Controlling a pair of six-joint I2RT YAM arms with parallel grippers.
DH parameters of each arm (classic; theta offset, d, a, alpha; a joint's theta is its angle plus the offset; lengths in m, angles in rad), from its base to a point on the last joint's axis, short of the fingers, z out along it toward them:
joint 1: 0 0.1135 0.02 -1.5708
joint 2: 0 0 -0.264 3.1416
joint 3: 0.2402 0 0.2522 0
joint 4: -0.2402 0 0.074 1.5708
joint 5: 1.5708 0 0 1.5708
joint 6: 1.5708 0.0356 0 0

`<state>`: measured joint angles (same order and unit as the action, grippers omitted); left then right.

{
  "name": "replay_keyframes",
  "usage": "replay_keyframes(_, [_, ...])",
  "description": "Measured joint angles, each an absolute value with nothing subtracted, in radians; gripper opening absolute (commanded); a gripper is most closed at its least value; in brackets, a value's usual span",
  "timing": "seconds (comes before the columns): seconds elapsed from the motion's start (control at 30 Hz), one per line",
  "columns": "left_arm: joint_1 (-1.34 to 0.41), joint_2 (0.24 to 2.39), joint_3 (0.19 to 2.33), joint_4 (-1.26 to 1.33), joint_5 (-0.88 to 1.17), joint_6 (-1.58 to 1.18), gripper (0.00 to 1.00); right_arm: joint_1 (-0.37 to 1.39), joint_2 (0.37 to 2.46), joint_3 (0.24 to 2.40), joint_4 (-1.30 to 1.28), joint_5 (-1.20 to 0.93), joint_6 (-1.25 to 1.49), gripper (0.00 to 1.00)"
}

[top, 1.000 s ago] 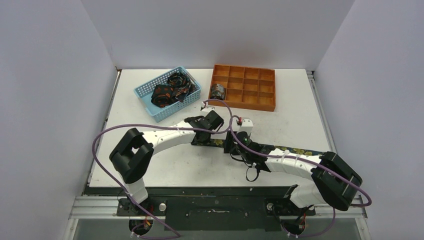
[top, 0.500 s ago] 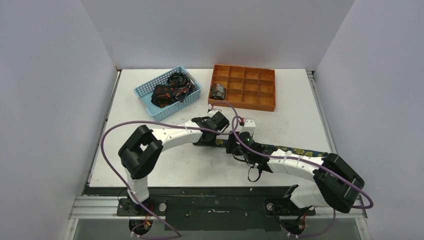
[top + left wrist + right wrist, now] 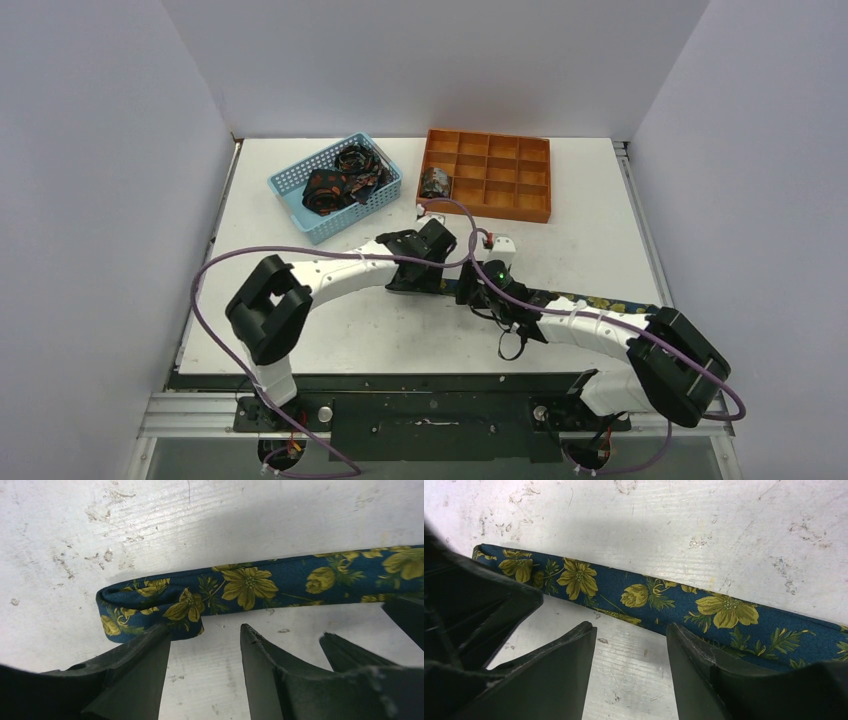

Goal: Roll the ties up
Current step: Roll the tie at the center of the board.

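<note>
A floral tie [image 3: 260, 582], dark blue with yellow-green blooms, lies flat on the scuffed white tabletop [image 3: 330, 330], stretched from the middle out toward the right edge, where its far part [image 3: 600, 302] shows beyond the right arm. In the left wrist view its end is doubled back on itself into a short fold. The left claw [image 3: 206, 635] sits low over that fold with its fingers apart and nothing pinched between them; one finger [image 3: 150, 655] meets the edge of the folded end, the other stands clear over bare tabletop. The right claw [image 3: 630, 630] is just beside it, likewise spread and gripping nothing, its tips at the near edge of the flat strip [image 3: 649, 597] (the dark bulk at the left of that view looks like the other claw). From above, the two claws [image 3: 425, 262] [image 3: 478, 290] are close together at mid-table. Farther back, a rolled tie [image 3: 435, 182] sits in the near left corner compartment of the orange tray [image 3: 500, 212], and loose ties [image 3: 335, 185] with orange print lie heaped in the blue mesh basket [image 3: 300, 215].
</note>
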<state>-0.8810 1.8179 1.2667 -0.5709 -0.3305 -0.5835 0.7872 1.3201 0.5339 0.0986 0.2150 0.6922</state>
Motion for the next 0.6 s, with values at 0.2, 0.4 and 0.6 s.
replay_keyframes(0.2, [-0.867, 1.650, 1.216, -0.569, -0.308, -0.584, 0.60, 0.751, 1.314, 0.544, 0.094, 0.146, 0.675, 0.54])
replay_keyframes(0.4, [-0.692, 1.416, 1.047, -0.468, -0.159, -0.591, 0.61, 0.745, 1.363, 0.632, 0.128, 0.000, 0.661, 0.47])
replay_keyframes(0.6, [-0.299, 1.329, 0.792, -0.196, 0.233, -0.663, 0.97, 0.746, 1.525, 0.754, 0.205, -0.146, 0.681, 0.39])
